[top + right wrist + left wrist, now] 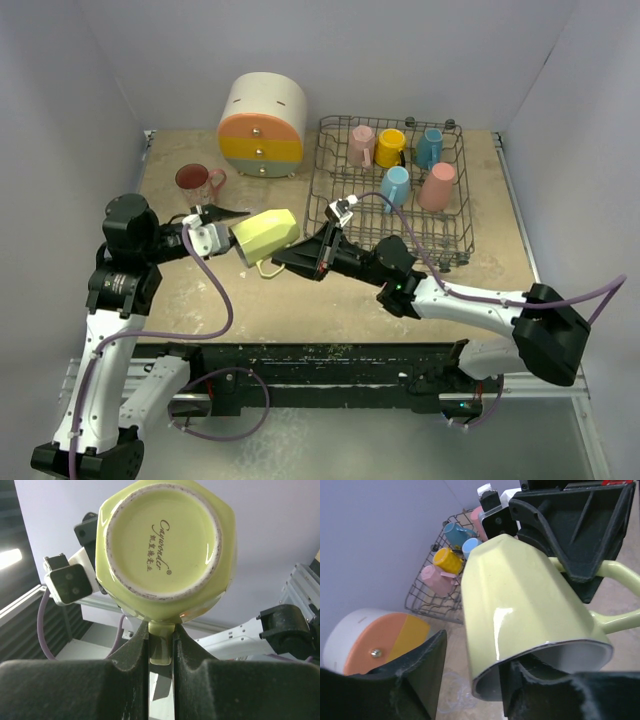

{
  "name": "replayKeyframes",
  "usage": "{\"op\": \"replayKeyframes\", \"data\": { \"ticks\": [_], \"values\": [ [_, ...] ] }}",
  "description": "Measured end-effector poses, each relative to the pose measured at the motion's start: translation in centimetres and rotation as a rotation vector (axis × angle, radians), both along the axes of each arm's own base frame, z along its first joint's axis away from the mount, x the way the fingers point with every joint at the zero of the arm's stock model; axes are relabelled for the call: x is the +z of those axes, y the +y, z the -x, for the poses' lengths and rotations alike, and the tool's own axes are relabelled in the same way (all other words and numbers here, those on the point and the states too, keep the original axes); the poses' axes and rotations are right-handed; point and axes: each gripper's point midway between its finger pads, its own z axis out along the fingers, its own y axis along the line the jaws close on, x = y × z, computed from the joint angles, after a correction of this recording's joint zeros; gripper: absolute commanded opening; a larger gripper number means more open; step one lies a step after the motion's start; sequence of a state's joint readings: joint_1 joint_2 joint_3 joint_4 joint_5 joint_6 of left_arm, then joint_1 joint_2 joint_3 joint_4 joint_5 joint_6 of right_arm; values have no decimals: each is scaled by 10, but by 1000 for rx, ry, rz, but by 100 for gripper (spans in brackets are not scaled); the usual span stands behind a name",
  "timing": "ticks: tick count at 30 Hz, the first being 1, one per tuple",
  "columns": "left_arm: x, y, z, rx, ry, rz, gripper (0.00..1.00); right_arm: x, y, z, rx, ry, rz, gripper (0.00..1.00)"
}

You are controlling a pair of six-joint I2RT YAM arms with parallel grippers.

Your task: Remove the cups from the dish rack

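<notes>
A pale green mug [265,235] hangs on its side above the table, left of the dish rack [327,170]. My right gripper [287,260] is shut on its handle [161,635], with the mug's base [165,545] facing that camera. My left gripper [476,665] is open at the mug's mouth: one finger [530,680] is inside the rim, the other [427,665] stands outside, apart from the wall [520,605]. In the rack stand a pink cup [362,145], a yellow cup [390,148], two light blue cups [430,147] [396,185] and a salmon tumbler [438,187].
A round cream cabinet [262,125] with coloured drawers stands at the back, left of the rack. A reddish mug [195,180] sits on the table in front of it, just behind my left gripper. Grey walls close in on both sides.
</notes>
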State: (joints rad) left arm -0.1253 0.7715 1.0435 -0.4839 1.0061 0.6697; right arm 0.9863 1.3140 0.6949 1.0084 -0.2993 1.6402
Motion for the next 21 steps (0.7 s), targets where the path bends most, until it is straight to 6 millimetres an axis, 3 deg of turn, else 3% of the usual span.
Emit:
{"op": "replayKeyframes", "data": {
  "ticks": [2,3,4,8,12,15,17,21],
  "values": [
    [-3,-1,2,-3,29,20,17,0,1,-3,-15,8,-8,1],
    [-4,-1,1,3,33,26,5,-1,2,-4,-14,17,-10,5],
    [-4,0,-1,10,26,28,0,-1,3,-4,-13,27,-13,12],
    [-2,1,-6,32,15,46,0,3,3,-7,-21,57,-42,41],
    [-13,4,-11,74,77,59,0,5,4,-7,-20,41,-60,71],
    [-27,6,-19,111,139,50,0,3,1,-14,-38,36,-50,84],
    [-43,12,-34,168,187,17,0,-6,-7,-29,-81,35,8,90],
    [-77,35,-68,323,299,-114,0,-28,-41,-65,-219,29,187,92]
  ]
}}
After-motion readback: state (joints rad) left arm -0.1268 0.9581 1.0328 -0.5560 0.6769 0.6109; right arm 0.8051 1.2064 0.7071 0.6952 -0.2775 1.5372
